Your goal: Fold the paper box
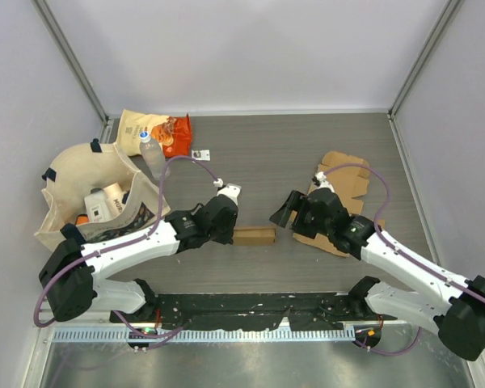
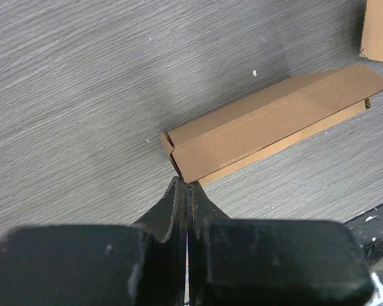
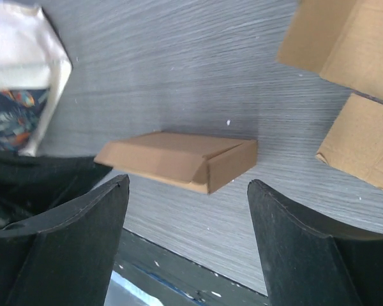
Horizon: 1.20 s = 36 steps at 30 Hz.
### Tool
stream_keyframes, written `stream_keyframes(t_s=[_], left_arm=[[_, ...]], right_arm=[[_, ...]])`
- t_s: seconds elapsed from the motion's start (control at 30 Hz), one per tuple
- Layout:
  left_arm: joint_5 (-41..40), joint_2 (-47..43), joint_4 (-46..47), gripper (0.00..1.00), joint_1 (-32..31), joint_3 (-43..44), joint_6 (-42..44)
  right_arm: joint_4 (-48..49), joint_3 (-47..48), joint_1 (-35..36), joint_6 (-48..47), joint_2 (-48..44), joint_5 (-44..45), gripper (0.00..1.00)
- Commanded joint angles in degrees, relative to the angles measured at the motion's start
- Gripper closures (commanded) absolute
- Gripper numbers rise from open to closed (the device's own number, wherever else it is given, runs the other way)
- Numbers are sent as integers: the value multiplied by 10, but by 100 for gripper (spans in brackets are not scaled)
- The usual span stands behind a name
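Note:
A small brown paper box (image 1: 255,235) is held above the grey table between the two arms, its flap not fully shut. My left gripper (image 1: 229,230) is shut, its tips holding the box's left end; in the left wrist view the closed tips (image 2: 189,186) meet the near corner of the box (image 2: 268,124). My right gripper (image 1: 281,215) is open and empty just right of the box. In the right wrist view the box (image 3: 179,159) lies ahead of the wide-open gripper (image 3: 188,191), apart from both fingers.
Flat brown cardboard sheets (image 1: 343,179) lie at the right, partly under my right arm, and show in the right wrist view (image 3: 345,44). A beige tote bag (image 1: 85,194), a water bottle (image 1: 152,155) and a snack bag (image 1: 158,129) sit at the left. A black rail (image 1: 250,307) runs along the front edge.

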Motion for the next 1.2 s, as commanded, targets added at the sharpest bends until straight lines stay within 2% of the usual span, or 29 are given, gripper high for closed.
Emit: stream_keyframes(t_s=[0.0, 0.23, 0.33, 0.63, 0.73, 0.8, 0.87, 1.0, 1.1, 1.13, 1.17], left_arm=[[-9, 11, 10, 100, -8, -4, -7], [-9, 14, 2, 100, -10, 5, -1], [-8, 13, 2, 100, -11, 5, -2], [-15, 8, 3, 100, -15, 0, -8], [-15, 8, 7, 100, -18, -4, -12], [-14, 7, 12, 100, -18, -8, -15], [-5, 7, 17, 100, -19, -14, -20], [2, -4, 33, 100, -19, -25, -29], [10, -17, 46, 85, -18, -36, -37], [12, -28, 46, 72, -19, -37, -37], [13, -34, 45, 65, -18, -36, -39]], right_arm=[[93, -46, -63, 114, 9, -125, 20], [248, -120, -97, 185, 52, -206, 27], [283, -139, -102, 212, 65, -223, 28], [384, -218, -110, 289, 78, -215, 43], [402, -233, -110, 298, 87, -214, 44], [404, -240, -111, 303, 89, -207, 48], [424, -255, -111, 309, 91, -198, 56], [450, -271, -110, 307, 105, -190, 59], [451, -279, -110, 296, 116, -183, 61], [455, -281, -110, 292, 118, -182, 61], [457, -280, -110, 289, 120, -181, 62]])
